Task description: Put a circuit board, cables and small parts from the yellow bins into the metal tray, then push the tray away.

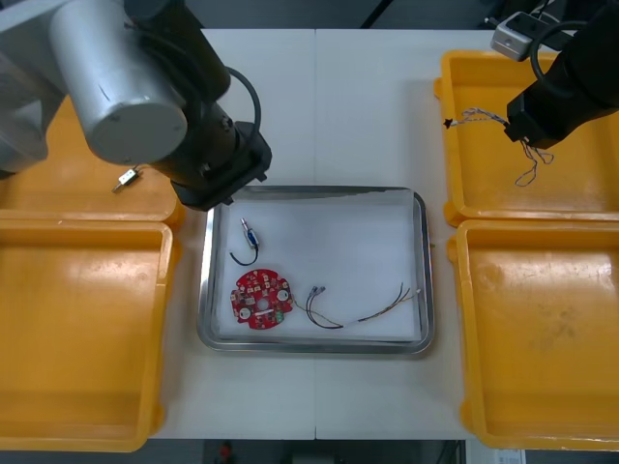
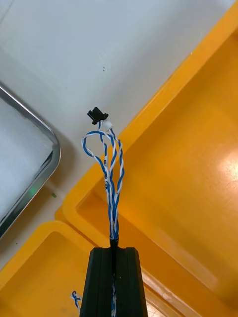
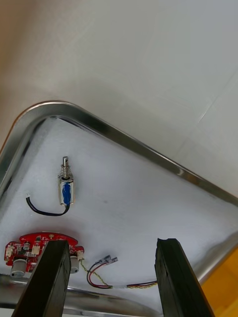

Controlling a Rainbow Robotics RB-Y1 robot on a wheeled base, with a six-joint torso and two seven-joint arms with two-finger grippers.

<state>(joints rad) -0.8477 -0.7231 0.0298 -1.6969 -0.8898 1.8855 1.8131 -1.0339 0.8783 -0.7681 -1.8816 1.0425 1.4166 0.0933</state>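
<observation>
Holding twisted blue and white cable (image 2: 111, 163), right fingers (image 2: 101, 282) pinching it, over yellow bin (image 1: 580, 198) right of metal tray (image 1: 314, 190). My left fingers (image 3: 49, 277) spread above tray's far-left corner. Tray has 1 circuit board (image 1: 261, 300), 1 small metal part (image 3: 66, 190), red and yellow cable (image 1: 387, 304). I judge: drop, push remain.

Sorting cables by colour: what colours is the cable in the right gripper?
Twisted blue and white cable, shut in the right gripper; best in the right wrist view.

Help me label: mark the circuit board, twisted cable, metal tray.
circuit board (image 1: 253, 287), front view, red face.
twisted cable (image 2: 114, 208), right wrist view, twisted strands.
metal tray (image 1: 424, 271), front view, right rim.
</observation>
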